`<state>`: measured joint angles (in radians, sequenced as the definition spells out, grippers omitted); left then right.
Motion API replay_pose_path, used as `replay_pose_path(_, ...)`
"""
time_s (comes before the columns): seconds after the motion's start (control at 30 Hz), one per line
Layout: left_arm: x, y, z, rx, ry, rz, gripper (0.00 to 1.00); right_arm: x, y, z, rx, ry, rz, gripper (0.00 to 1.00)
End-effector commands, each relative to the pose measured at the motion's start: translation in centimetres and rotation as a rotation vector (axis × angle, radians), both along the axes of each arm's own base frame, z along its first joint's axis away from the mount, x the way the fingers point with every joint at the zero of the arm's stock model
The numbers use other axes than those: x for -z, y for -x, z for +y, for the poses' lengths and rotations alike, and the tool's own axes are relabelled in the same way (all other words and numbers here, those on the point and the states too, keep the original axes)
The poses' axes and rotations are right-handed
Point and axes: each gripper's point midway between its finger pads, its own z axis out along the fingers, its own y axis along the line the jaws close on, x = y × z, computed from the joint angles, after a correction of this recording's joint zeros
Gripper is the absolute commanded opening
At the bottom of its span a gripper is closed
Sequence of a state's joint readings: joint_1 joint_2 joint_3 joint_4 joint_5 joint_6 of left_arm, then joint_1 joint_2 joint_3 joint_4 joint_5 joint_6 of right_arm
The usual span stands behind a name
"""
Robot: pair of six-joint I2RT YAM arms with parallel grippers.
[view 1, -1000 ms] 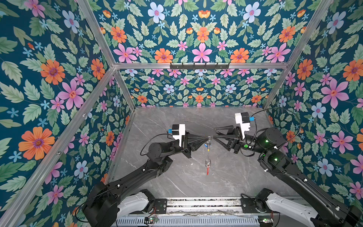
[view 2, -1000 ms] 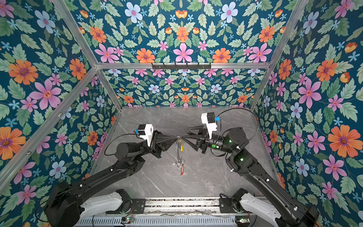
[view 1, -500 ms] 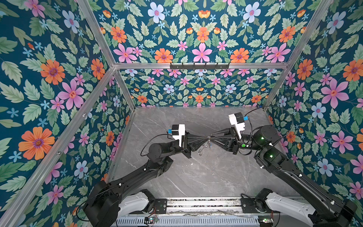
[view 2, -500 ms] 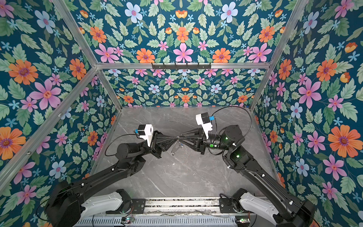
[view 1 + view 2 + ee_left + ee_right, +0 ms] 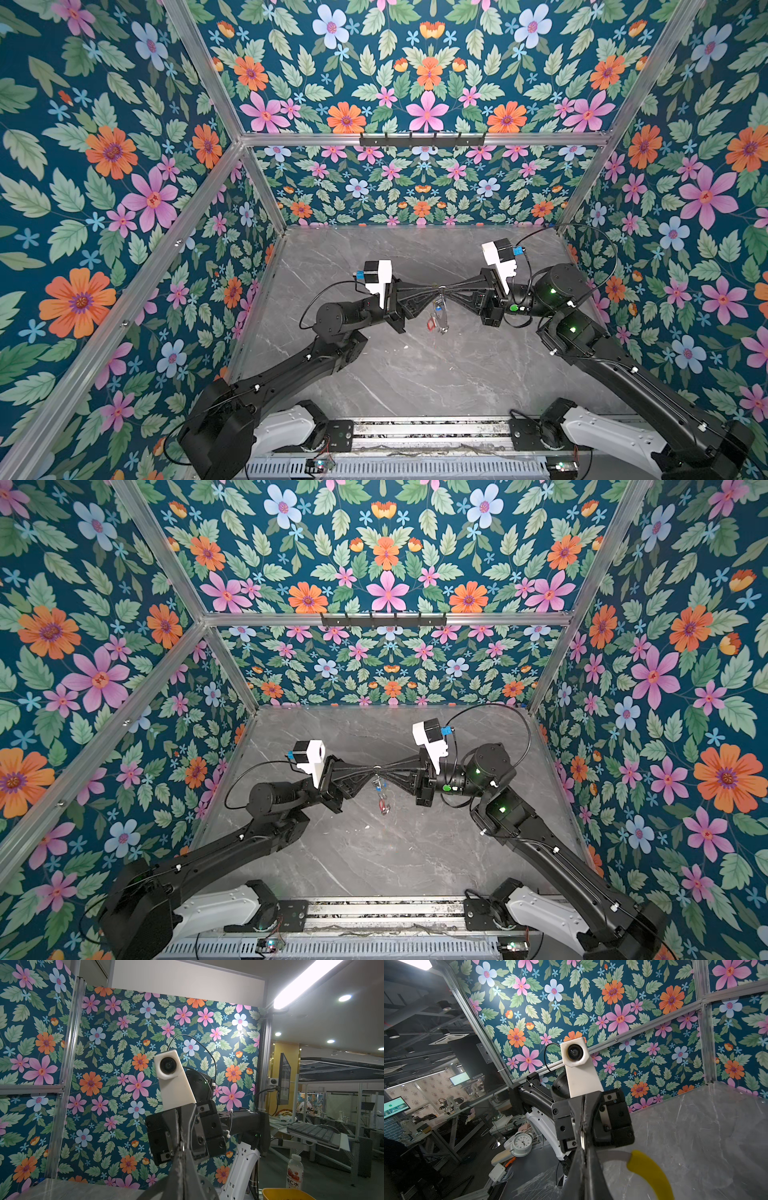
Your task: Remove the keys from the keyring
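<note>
Left fingers [image 5: 420, 288] closed on keyring [image 5: 648, 1167], holding it in air above worktop [image 5: 374, 374]. Right fingers [image 5: 462, 287] also closed, tip to tip with left fingers, gripping same keyring. Yellow arc sticks out just beside right fingers. Just below meeting fingertips, keys [image 5: 437, 316] hang, with red and blue tags.

Walls [image 5: 124, 174]: teal, with pink, orange and pale blue flowers, green leaves. Table [image 5: 415, 374]: grey marble, white veins. Arms [image 5: 291, 374]: black. Keyring [image 5: 648, 1167]: grey, yellow arc. Red tag [image 5: 430, 323], blue tag [image 5: 437, 307].
</note>
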<state>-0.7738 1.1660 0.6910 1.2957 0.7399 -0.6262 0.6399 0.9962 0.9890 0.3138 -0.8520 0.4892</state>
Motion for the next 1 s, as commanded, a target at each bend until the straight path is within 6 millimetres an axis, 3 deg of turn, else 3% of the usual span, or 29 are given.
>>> replay_pose_path(0.0,-0.9,0.8,0.7,0.004,0.026,-0.038,0.14,0.4,0.2,-0.2,0.008,0.037,0.023,0.0)
replay_pose_path(0.1,-0.4,0.8,0.9,-0.021,-0.027,-0.02,0.34,1.3,0.4,-0.7,0.036,0.098,0.049,0.0)
replay_pose_path(0.27,0.8,0.6,0.1,-0.032,-0.207,0.027,0.4,3.7,0.7,-1.5,0.068,0.265,0.098,0.0)
replay_pose_path(0.4,2.0,0.8,-1.0,0.024,-0.348,0.081,0.4,4.4,1.3,-1.9,0.051,0.369,0.088,0.0)
replay_pose_path(0.57,2.2,1.2,-1.8,0.105,-0.438,0.122,0.38,3.7,1.9,-2.0,0.023,0.4,0.041,0.0)
replay_pose_path(0.97,2.7,1.8,-2.3,0.178,-0.49,0.138,0.18,3.0,1.8,-2.1,0.03,0.409,0.007,0.0)
